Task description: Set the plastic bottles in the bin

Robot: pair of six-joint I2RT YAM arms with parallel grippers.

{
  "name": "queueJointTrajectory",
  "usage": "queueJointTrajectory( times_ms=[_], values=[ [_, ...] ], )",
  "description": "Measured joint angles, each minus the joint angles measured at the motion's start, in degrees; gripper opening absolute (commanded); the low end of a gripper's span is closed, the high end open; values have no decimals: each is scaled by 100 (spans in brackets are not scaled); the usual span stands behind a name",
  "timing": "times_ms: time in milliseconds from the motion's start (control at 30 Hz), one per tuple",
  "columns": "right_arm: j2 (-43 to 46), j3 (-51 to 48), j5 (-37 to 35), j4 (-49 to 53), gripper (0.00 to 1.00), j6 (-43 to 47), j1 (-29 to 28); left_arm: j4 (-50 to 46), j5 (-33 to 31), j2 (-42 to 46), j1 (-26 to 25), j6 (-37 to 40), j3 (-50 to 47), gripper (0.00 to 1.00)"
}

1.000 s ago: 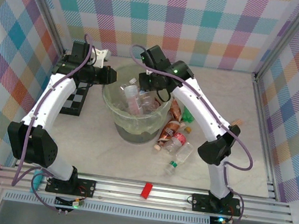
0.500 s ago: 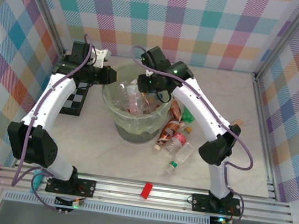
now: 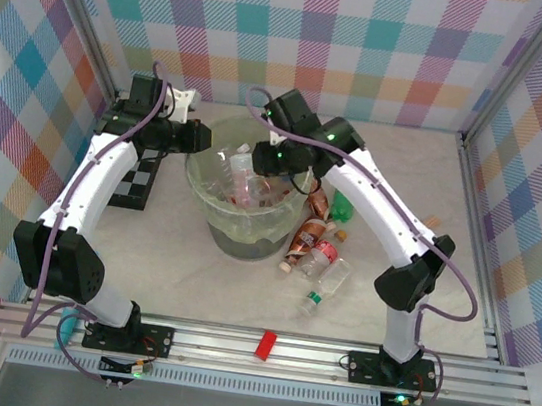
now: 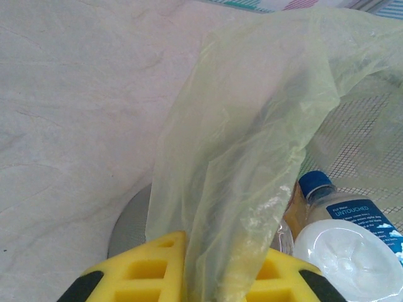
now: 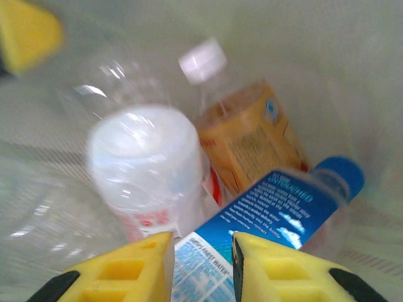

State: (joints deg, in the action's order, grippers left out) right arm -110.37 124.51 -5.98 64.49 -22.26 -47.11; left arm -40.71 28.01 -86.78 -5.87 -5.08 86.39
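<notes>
Bottles [image 3: 324, 276]: loose on table [image 3: 190, 273], right of bin; more lie inside.
Bin [image 3: 236, 234]: centre.
Right gripper [image 5: 203, 270]: over bin, fingers parted, apparently empty; lift clear before reaching right.
Left gripper [image 4: 220, 248]: pinching liner [image 4: 252, 126] at left rim; hold steady.

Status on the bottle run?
Left gripper shut on liner at bin rim. Right gripper above bin, blue-label bottle at fingertips, grip unclear. Loose bottles on table right of bin.

Pastel checked walls [image 3: 324, 39] enclose a pale, seemingly marbled tabletop [image 3: 189, 282]; an aluminium rail [image 3: 211, 341] edges its near side.
</notes>
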Motion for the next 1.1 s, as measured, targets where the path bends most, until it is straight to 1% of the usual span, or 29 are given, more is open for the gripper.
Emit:
queueJointTrajectory(
  times_ms=[67, 133, 233, 400, 500, 633, 767, 867, 967, 1100],
  values=[
    [0, -337, 7, -205, 30, -42, 0, 2, 7, 0, -4, -22, 0, 15],
    [61, -348, 59, -361, 32, -85, 0, 2, 4, 0, -7, -20, 0, 15],
    [72, 15, 138, -190, 35, -87, 0, 0, 0, 0, 0, -15, 0, 15],
    [57, 1086, 173, -52, 44, -63, 2, 4, 2, 0, 0, -17, 0, 15],
    [225, 1088, 107, -79, 48, -57, 59, 2, 2, 0, 0, -15, 0, 15],
    [671, 382, 7, -186, 52, -68, 254, 0, 2, 0, 0, -15, 0, 15],
    [1119, -455, -164, -234, 56, -105, 789, 0, 0, 0, 0, -15, 0, 15],
    [1423, -1082, -428, -254, 58, -184, 1187, 0, 0, 0, 0, -13, 0, 15],
    [1829, -1954, -695, -273, 60, -398, 1478, 0, 0, 0, 0, -17, 0, 15],
    [2520, -3353, -669, -249, 65, -896, 1650, 0, 2, 0, 0, -4, 0, 15]
  ],
)
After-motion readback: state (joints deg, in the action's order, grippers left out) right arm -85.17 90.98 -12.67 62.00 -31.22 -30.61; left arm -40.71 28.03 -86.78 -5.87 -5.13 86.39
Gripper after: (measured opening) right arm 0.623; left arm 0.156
